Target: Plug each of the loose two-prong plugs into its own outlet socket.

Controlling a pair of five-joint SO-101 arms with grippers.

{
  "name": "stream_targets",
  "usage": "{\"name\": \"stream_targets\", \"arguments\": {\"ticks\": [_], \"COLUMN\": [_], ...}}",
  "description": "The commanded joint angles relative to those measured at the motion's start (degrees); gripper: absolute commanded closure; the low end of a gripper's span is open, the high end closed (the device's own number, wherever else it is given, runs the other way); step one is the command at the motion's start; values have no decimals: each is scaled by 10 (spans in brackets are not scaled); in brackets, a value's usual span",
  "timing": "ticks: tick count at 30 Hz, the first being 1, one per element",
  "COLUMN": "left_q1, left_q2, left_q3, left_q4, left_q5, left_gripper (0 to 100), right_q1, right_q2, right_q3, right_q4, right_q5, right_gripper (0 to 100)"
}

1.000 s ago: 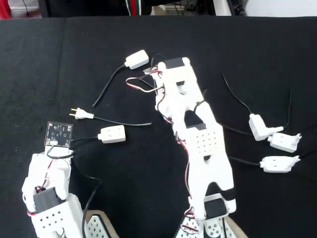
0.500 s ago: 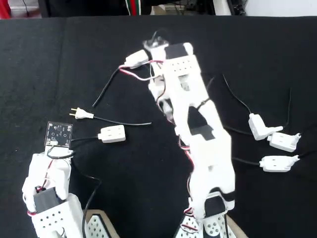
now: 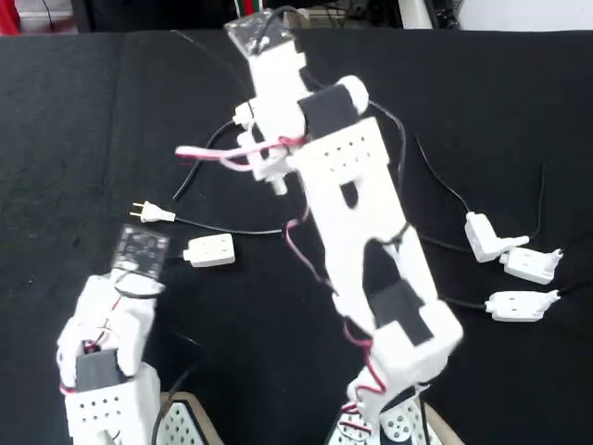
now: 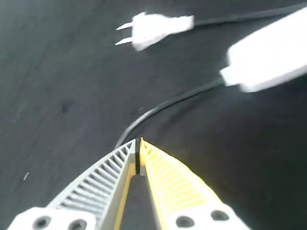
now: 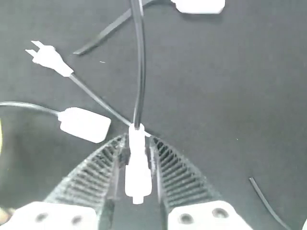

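We see the right gripper (image 5: 136,140) clenched on a slim white plug body (image 5: 135,165). The body sits lengthwise between the two ribbed fingers (image 5: 177,167). Its black cord (image 5: 139,62) runs straight out past the fingertips. We cannot make out its prongs. In the high view the right arm (image 3: 347,195) stands lifted above the black table (image 3: 74,111), so the held plug body hangs clear of the surface.

The left gripper (image 4: 139,143) is clenched on nothing; its grey finger and its yellow finger meet at the tips. It hovers over the table, just beside a curved black cord (image 4: 163,108). In the high view the left arm (image 3: 102,343) sits low at the near edge of the table.

A loose white two-prong plug (image 3: 151,214) lies flat on the table ahead of the left arm, with its prongs pointing away from the right arm. A white rectangular outlet socket block (image 3: 209,250) lies near it, and the two do not touch. The socket block lies between the two arms.

Three white connector blocks (image 3: 519,306) on black cords lie grouped close together on the right arm's outer side, well apart from the loose plug.
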Motion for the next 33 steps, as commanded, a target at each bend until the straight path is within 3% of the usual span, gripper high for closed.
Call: {"name": "stream_targets", "arguments": {"ticks": [1,6,11,17,21,26,33], "left_q1": [46,53,51,56,124,253,287], "left_q2": [-2,-2,-2,-2,-2,-2,-3], "left_q3": [-7,-10,-11,-51,-79,-78,-89], "left_q4": [-25,-81,-114,-117,-117,-118,-118], "left_q5": [-1,11,116,222,285,339,338], "left_gripper": [970,970,970,970,970,970,970], "right_q1": [-8,-8,-6,-11,-36,-69,-68], "right_q2": [-109,-297,-494,-653,-704,-741,-806], "right_q3": [80,313,578,887,1037,1106,1150], "right_q4": [-53,-191,-406,-721,-883,-940,-935], "right_q5": [-6,-6,-8,-183,-189,-190,-276], "right_gripper": [987,987,987,986,986,986,985]}}
